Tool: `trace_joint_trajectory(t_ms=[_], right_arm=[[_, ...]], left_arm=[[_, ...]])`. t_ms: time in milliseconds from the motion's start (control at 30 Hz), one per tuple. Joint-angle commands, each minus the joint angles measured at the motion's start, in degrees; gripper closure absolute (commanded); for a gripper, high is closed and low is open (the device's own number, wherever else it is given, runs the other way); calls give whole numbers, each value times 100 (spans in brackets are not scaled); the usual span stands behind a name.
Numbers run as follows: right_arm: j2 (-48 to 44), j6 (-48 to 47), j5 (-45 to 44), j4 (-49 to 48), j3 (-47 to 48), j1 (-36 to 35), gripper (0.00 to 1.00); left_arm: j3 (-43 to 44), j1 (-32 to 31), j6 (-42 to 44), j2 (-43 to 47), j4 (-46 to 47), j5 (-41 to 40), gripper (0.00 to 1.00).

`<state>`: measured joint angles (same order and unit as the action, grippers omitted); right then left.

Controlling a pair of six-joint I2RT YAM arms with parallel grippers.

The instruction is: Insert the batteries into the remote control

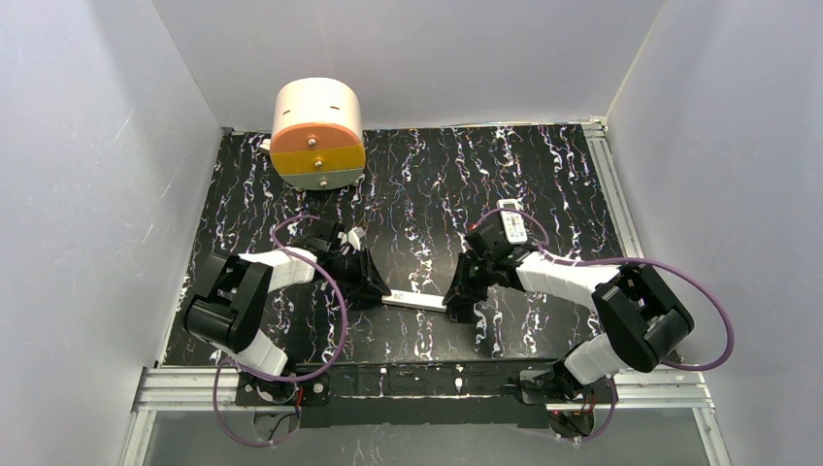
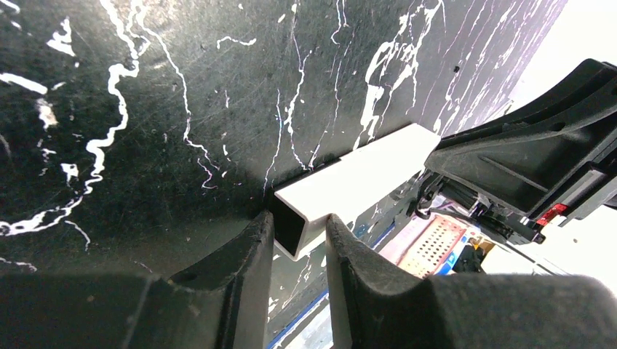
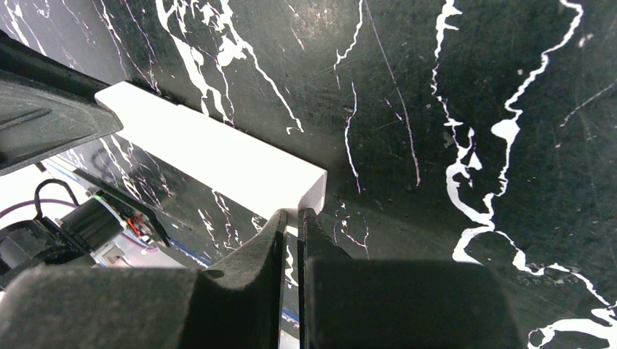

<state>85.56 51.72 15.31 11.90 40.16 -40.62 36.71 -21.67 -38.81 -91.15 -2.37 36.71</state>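
My left gripper (image 2: 298, 224) clamped the hollow white bar (image 2: 356, 171) at its open end. My right gripper (image 3: 292, 218), almost closed, touched the other end, its hold unclear. I judged level, matched motion safest.

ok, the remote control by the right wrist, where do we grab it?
Pinch the remote control across its narrow width at mid-length, coming straight down from above. It lies flat on the table, so only its long side edges seem to offer opposed faces for the fingers.
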Motion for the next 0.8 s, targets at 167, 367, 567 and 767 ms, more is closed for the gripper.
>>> trace_joint_trajectory(t_ms=[167,367,567,767], right_arm=[[87,182,-1139,-27,251,-544,87],[-396,-717,-1934,1202,848,-398,56],[-914,-2599,-1142,744,1285,-383,36],[-752,-4087,-191,53,1466,-610,5]], left_arm=[[-163,-215,-14,-215,-636,-1183,96],[673,-219,215,260,-1477,-1553,71],[1344,-217,535,590,-2165,-1855,46],[1733,-211,638,1217,-2691,-2440,29]])
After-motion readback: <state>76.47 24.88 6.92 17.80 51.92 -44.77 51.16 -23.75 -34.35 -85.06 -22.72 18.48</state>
